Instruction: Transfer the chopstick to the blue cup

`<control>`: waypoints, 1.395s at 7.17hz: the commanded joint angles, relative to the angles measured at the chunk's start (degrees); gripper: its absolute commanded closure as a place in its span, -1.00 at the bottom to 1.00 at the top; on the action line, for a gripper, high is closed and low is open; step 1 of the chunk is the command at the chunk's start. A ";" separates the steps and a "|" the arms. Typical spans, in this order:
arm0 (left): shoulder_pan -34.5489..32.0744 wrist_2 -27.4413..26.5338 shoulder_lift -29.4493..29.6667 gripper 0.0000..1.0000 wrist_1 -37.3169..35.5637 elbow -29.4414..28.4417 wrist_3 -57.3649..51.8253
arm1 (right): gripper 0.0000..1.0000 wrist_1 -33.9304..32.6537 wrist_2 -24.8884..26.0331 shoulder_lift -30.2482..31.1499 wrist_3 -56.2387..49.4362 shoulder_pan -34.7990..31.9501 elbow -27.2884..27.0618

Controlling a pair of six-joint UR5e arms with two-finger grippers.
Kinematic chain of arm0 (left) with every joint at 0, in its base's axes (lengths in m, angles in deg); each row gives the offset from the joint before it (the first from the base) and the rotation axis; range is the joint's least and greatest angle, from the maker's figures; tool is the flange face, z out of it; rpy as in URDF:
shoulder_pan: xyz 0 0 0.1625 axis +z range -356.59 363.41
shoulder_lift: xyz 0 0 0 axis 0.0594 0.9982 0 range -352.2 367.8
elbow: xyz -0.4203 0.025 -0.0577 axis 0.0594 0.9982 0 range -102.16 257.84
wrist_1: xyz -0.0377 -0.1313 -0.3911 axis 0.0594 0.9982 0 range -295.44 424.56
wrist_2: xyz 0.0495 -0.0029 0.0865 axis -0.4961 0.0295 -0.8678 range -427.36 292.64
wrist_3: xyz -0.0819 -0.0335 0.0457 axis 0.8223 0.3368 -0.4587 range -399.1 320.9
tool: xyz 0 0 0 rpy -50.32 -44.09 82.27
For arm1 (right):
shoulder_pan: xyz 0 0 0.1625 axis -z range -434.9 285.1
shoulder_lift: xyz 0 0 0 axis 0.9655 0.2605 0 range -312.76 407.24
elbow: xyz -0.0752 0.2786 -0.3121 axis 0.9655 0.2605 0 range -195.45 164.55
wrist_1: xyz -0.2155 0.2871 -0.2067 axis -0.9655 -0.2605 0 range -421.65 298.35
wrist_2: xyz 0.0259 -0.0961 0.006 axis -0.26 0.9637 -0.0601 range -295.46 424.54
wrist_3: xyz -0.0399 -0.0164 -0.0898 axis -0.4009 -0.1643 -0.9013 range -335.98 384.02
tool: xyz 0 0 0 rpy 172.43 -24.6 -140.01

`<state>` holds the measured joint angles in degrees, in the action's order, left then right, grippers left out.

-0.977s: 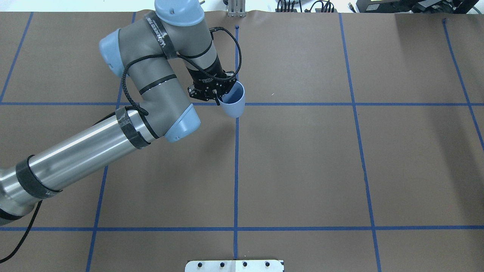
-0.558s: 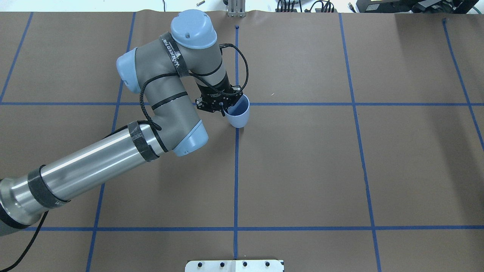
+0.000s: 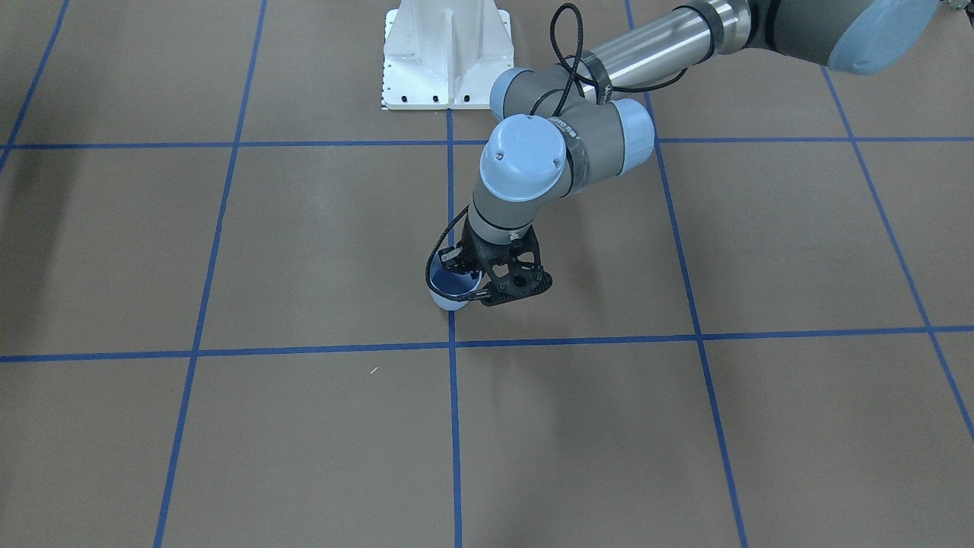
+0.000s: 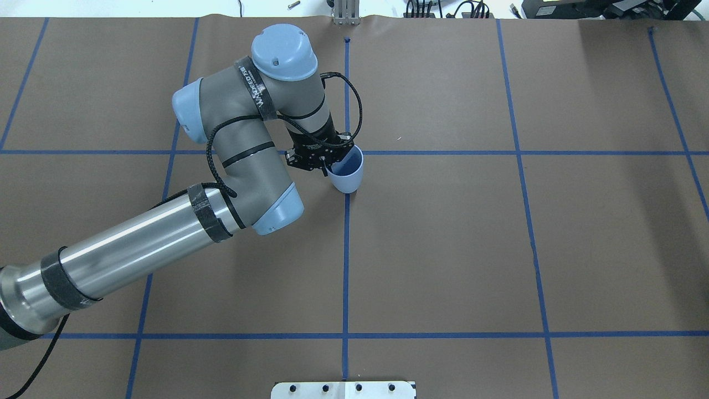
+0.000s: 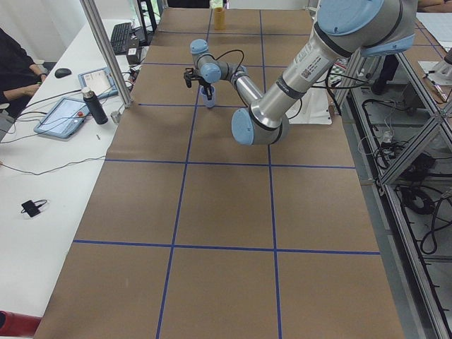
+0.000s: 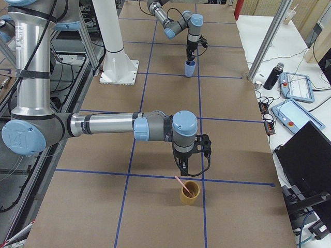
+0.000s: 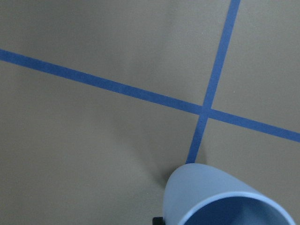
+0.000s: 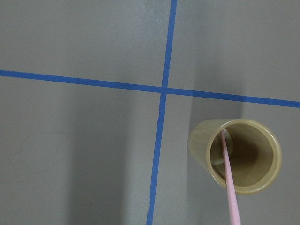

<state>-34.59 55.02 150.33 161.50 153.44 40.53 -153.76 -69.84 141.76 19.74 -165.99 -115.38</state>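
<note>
The blue cup stands near the crossing of the blue tape lines at the table's middle, slightly tilted. My left gripper is shut on its rim, with one finger inside the cup and one outside; this also shows in the front view. The cup's wall fills the bottom of the left wrist view. The pale pink chopstick leans inside a tan cup. My right gripper hangs just above that tan cup; I cannot tell whether it is open or shut.
Brown paper with a blue tape grid covers the table. The white robot base plate sits at the robot's edge. A metal post, a bottle and tablets stand on the operators' side table.
My left arm has brought the blue cup toward the robot and down. In the last half second it barely moved.
</note>
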 commanded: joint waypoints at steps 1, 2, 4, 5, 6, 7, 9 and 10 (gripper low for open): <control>-0.23 -0.03 -0.05 -0.96 1.83 0.51 -0.18 | -1.00 -0.08 0.00 -0.30 -0.02 0.21 0.00; -0.58 -0.11 -0.14 -0.97 2.81 1.38 0.00 | -1.00 -0.08 0.09 -0.82 -0.11 0.30 0.17; -5.13 0.76 -5.81 -0.97 2.38 10.65 -0.18 | -1.00 -0.08 0.87 -1.00 -0.90 0.21 0.00; -8.20 3.11 -8.81 -0.97 0.46 14.01 -0.96 | -1.00 -0.17 0.88 -0.83 -0.99 0.04 0.09; -10.75 4.79 -10.06 -0.97 -1.73 15.87 -5.06 | -1.00 0.01 1.49 -0.82 -2.30 -0.49 1.05; -11.48 4.81 -10.51 -0.97 -2.71 16.42 -7.01 | -1.00 -0.34 3.23 -1.17 -7.79 -0.84 1.66; -11.92 4.81 -11.29 -0.97 -2.72 16.86 -7.21 | -1.00 -0.78 2.38 -3.71 -7.41 -2.24 7.44; -12.53 4.81 -12.35 -0.97 -2.72 17.73 -7.38 | -1.00 -3.92 -0.76 -7.64 -7.06 -4.34 13.65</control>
<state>-46.45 59.79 139.10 158.85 170.28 33.45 -155.09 -67.99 137.95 12.53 -168.30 -108.17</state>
